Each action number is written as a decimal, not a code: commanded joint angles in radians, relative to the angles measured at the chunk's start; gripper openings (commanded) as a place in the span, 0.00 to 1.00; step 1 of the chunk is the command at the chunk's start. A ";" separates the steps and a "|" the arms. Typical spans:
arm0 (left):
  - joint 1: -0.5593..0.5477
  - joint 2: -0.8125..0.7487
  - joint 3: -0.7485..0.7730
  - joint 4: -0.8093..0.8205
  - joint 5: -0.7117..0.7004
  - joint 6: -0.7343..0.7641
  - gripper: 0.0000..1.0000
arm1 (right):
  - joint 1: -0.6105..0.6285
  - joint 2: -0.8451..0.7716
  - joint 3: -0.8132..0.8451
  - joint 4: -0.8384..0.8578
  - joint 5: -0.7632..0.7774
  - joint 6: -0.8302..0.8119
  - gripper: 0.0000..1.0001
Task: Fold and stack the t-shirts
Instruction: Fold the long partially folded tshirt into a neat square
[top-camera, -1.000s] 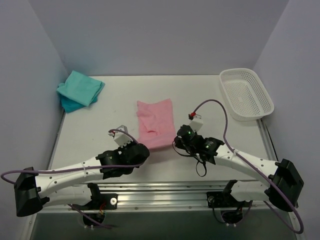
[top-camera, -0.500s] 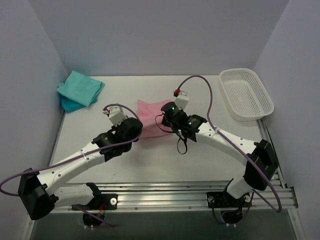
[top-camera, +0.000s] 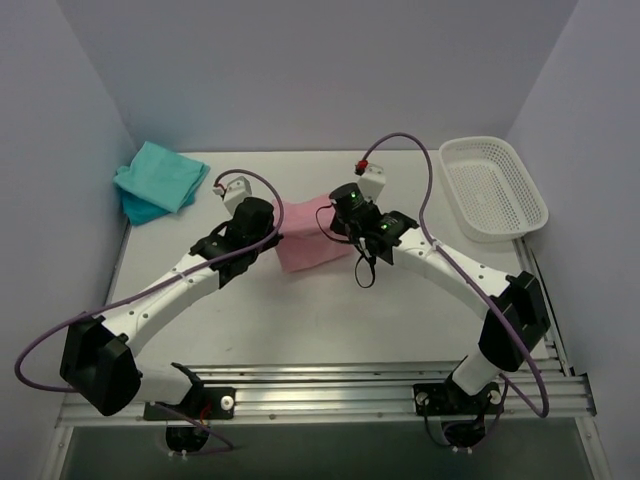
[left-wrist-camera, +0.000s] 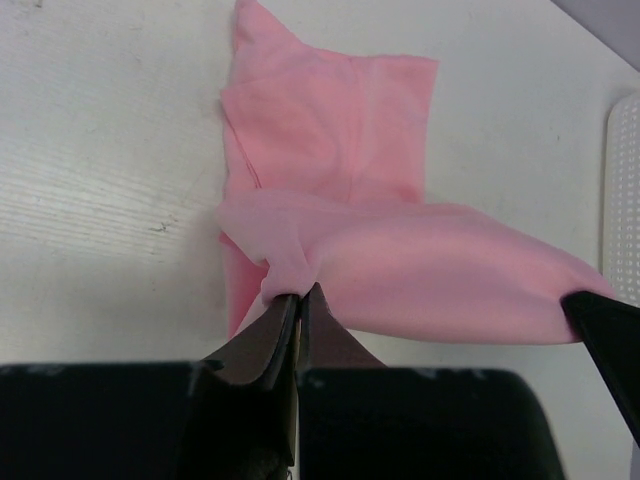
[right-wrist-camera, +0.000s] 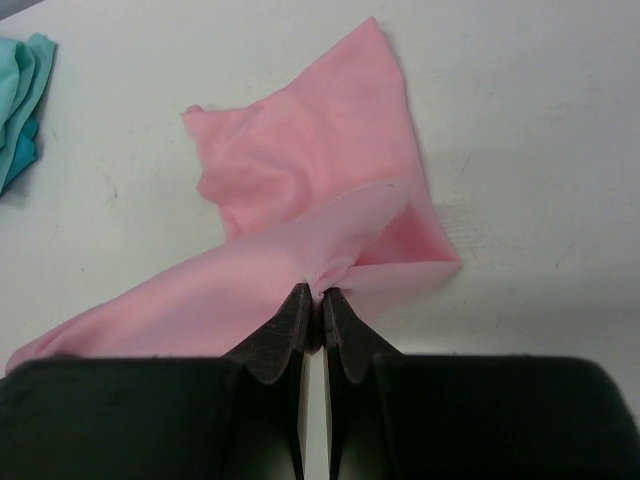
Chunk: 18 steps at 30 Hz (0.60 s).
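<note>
The pink shirt (top-camera: 305, 243) lay on the far half of the desk (top-camera: 330, 320), near its middle, and both arms reached in over it, one from each side. The left hand (left-wrist-camera: 297, 300) was closed on a pinch of cloth at the shirt's near left corner. Its two fingers (left-wrist-camera: 268, 345) stood pressed together with pink fabric bunched between their tips. The right hand (right-wrist-camera: 320, 298) was clamped in the same way on the opposite near corner, its fingers almost touching around a small gather of cloth.

Between the two hands the gripped edge was raised off the desk and drawn into a smooth band. This band hung over the rest of the shirt, which lay flat beyond it with a pointed corner toward the back. In the left wrist view, the dark tip of the right hand showed at the right edge of the picture, at the far end of the lifted band.

At the far left corner of the desk, well apart from the pink shirt, a teal shirt (top-camera: 165, 172) lay folded on top of a blue shirt (top-camera: 140, 210), whose edge showed along the near side. A white basket (top-camera: 495, 188) sat at the far right corner, also well apart from the shirts. A purple cable (top-camera: 420, 160) looped up from the right wrist.
</note>
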 joint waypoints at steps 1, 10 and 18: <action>0.037 0.028 0.070 0.072 0.095 0.060 0.02 | -0.037 -0.003 0.022 -0.022 0.013 -0.028 0.00; 0.093 0.143 0.150 0.115 0.195 0.106 0.02 | -0.095 0.075 0.071 0.007 -0.036 -0.056 0.00; 0.169 0.221 0.214 0.127 0.304 0.134 0.02 | -0.118 0.185 0.216 -0.028 -0.053 -0.094 0.00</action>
